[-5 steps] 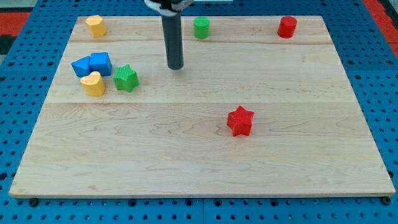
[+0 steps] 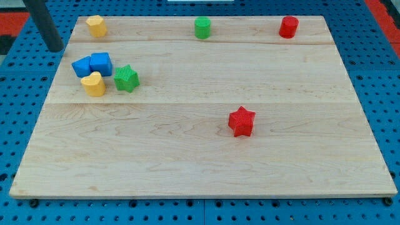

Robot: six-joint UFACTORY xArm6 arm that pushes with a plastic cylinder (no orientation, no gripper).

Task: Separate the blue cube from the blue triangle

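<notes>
The blue cube [image 2: 100,63] sits at the board's upper left, touching the blue triangle [image 2: 81,67] on its left. A yellow heart-shaped block [image 2: 94,84] lies just below them, and a green star [image 2: 126,79] is to the cube's lower right. My tip [image 2: 55,49] is off the board's left edge, up and to the left of the blue triangle, touching no block.
A yellow block [image 2: 95,25] sits at the top left corner, a green cylinder [image 2: 202,28] at top middle, a red cylinder [image 2: 288,27] at top right. A red star [image 2: 242,122] lies right of centre. The wooden board [image 2: 200,156] rests on a blue pegboard.
My tip has swept left from the board's upper middle to beyond the left edge. No block has moved.
</notes>
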